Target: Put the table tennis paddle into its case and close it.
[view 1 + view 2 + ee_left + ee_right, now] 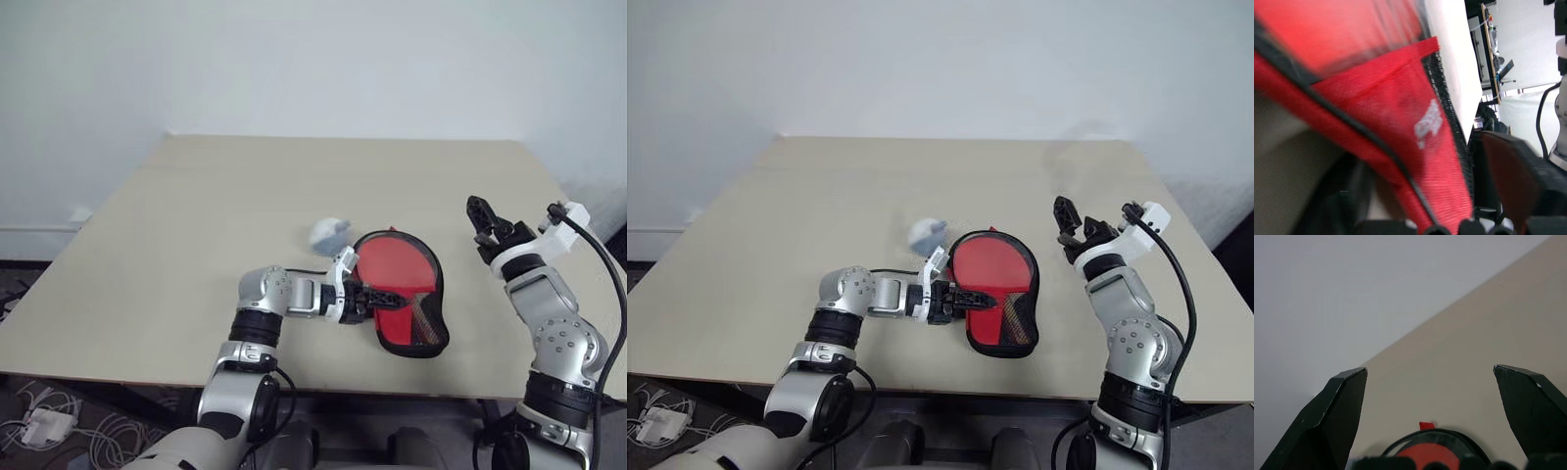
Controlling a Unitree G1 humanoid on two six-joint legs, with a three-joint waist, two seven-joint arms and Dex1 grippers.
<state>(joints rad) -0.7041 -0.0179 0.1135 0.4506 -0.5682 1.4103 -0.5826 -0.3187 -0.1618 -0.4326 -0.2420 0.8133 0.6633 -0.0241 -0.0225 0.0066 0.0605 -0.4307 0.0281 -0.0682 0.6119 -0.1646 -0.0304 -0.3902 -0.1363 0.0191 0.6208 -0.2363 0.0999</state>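
The beige surface [196, 225] carries everything. Near its front edge lies the black paddle-shaped case [426, 328], and the table tennis paddle [392, 266] sits inside it with the red face up. The left gripper [380, 297] reaches across the case at its narrow end, over the red mesh panel; whether its fingers grip something I cannot tell. The right gripper [481, 221] hovers beside the case, fingers wide apart and empty. A small whitish ball [328, 233] rests just left of the case. I judge the closing step is now in hand; next, the cover must be pressed flat and the zip pulled.
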